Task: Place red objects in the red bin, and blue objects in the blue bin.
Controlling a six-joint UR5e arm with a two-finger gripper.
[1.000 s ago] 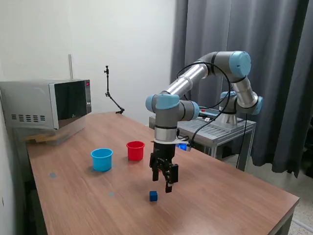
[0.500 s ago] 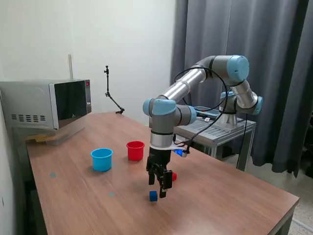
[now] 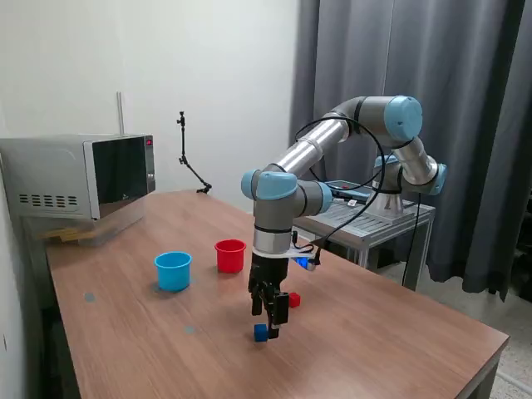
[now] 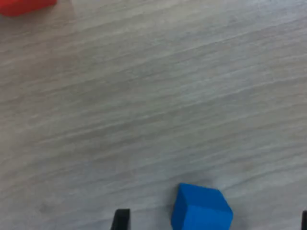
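A small dark blue cube [image 4: 202,208] is sitting on the brown wood-grain table [image 3: 374,332], toward the near edge in the exterior view, and its faces are looking clean and matte, with one corner turned toward the wrist camera. The black two-finger gripper [image 3: 268,320] is hanging just above it with its fingers spread wide; in the wrist view one dark fingertip [image 4: 121,219] is showing beside the cube and the other is barely peeking in at the frame's border, so the cube is lying between them, nearer the first. Whether the fingers are touching the table is hard to tell.

A small solid red cube [image 3: 294,299] is resting close behind the gripper, partly hidden by it, and the wrist view is cutting it off at a corner. Bare tabletop is stretching all around the blue cube. The round red plastic cup [image 3: 230,255] and the round light blue plastic cup [image 3: 173,270] are standing upright, near each other, well apart from the cube toward the exterior view's left. Their insides are partly visible. A grey microwave [image 3: 79,176] is sitting at the far corner.
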